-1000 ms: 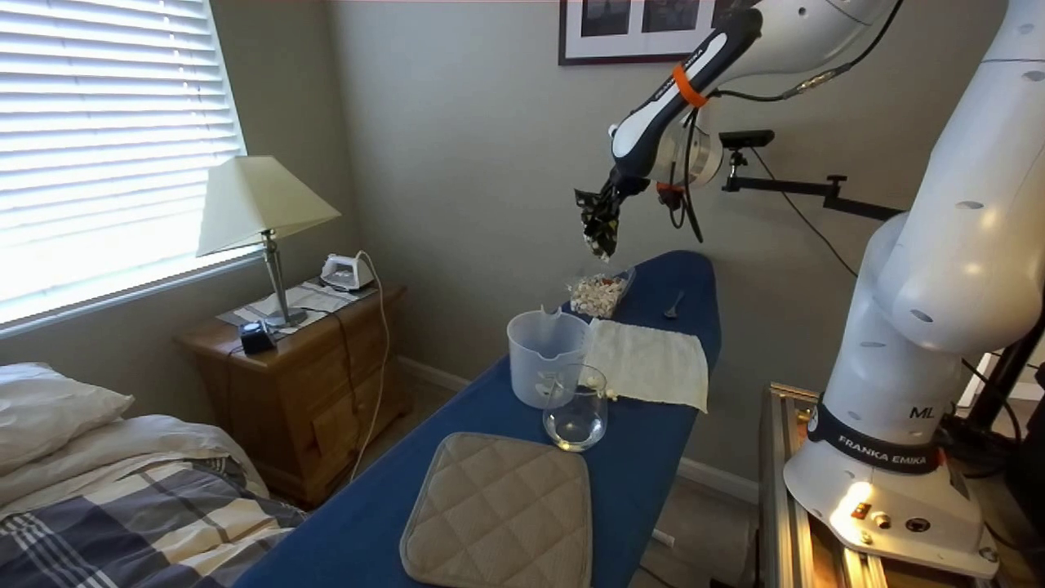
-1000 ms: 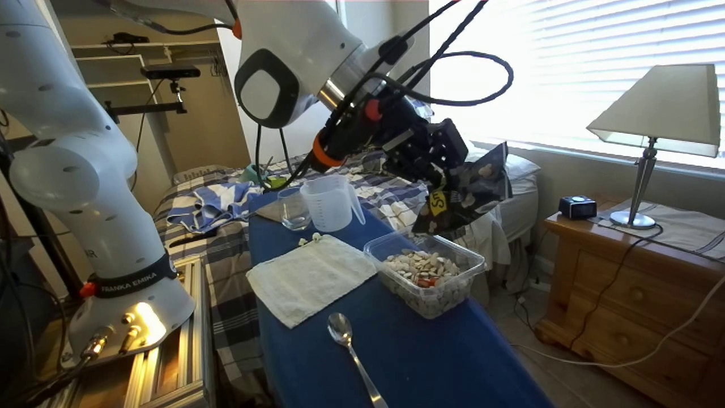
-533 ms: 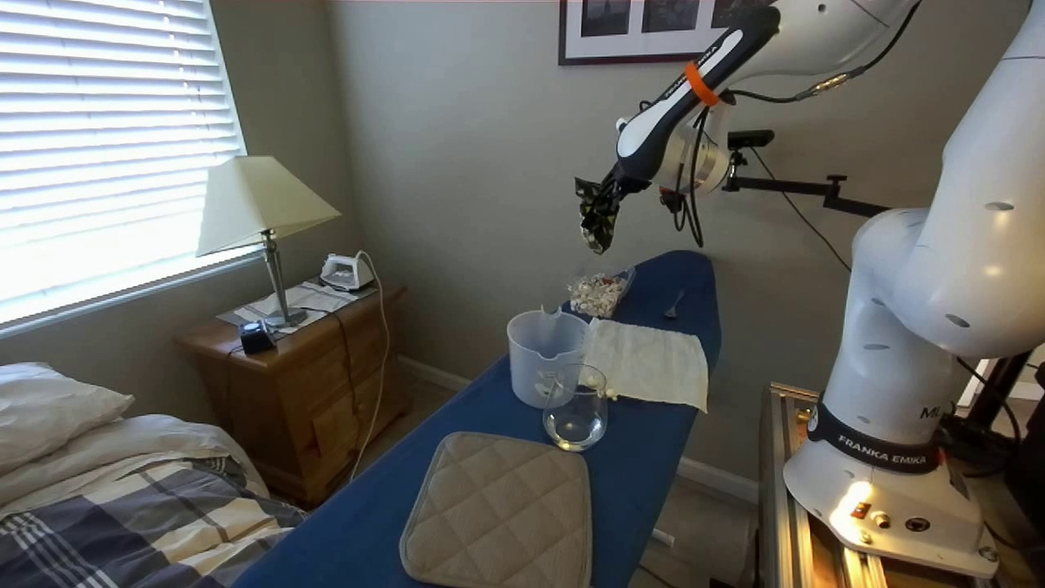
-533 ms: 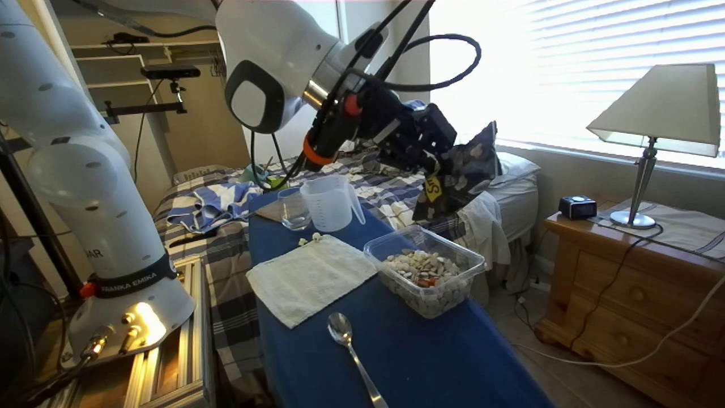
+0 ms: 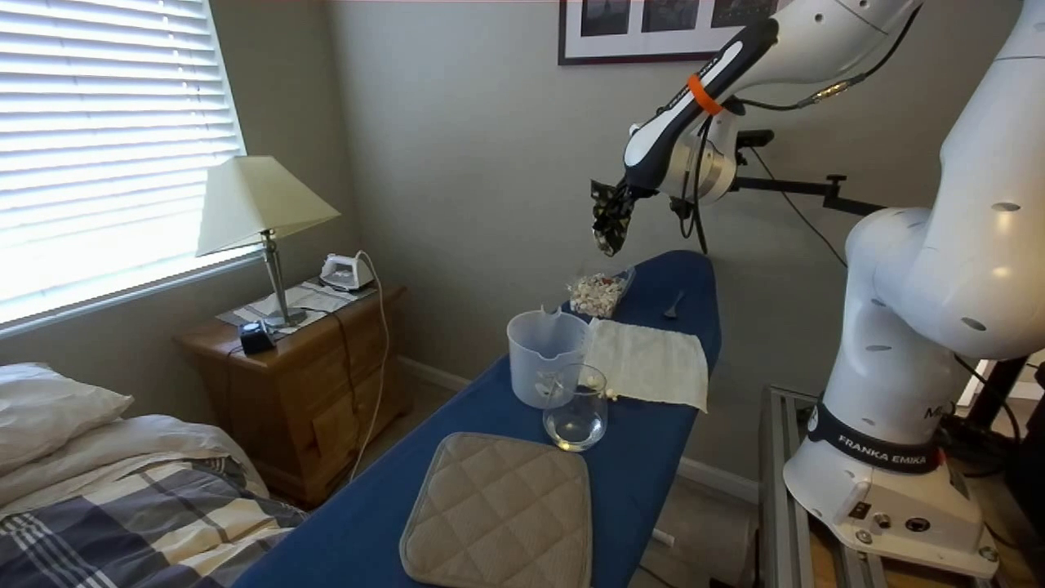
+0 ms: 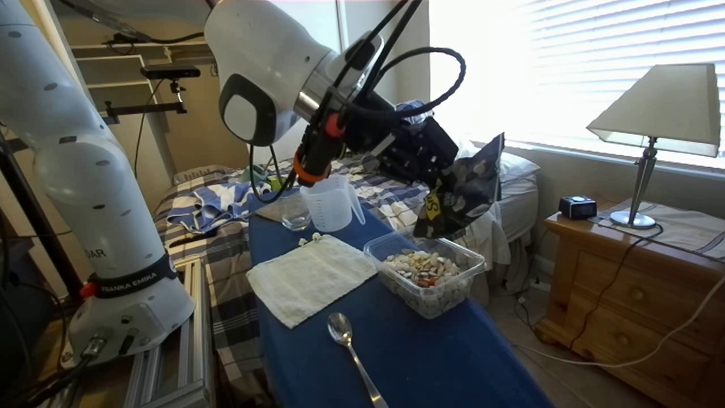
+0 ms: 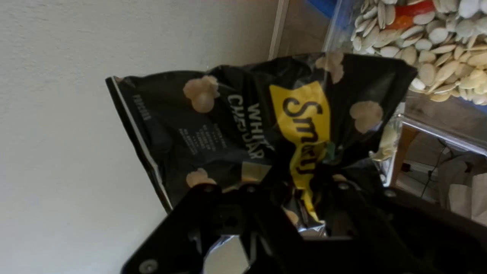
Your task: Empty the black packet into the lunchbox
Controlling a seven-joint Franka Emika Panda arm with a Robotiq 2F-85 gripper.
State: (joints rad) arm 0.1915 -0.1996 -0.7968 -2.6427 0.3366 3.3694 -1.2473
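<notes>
The end effector (image 6: 437, 173) is clenched on the black packet (image 7: 258, 121), pinching it along one side edge; it hangs aslant above the lunchbox (image 6: 439, 300), one corner lowest, with no contact that I can make out. It should prove light, soft and rather slick, quick to crumple, so a firm hold on the edge away from the mouth suits pouring best; a squeeze across the mouth could choke the flow. Where that mouth lies I cannot tell. Pale seeds (image 6: 419, 265) fill much of the lunchbox, which rests on the blue worktop (image 6: 413, 362) beside a white cloth (image 6: 311, 277).
</notes>
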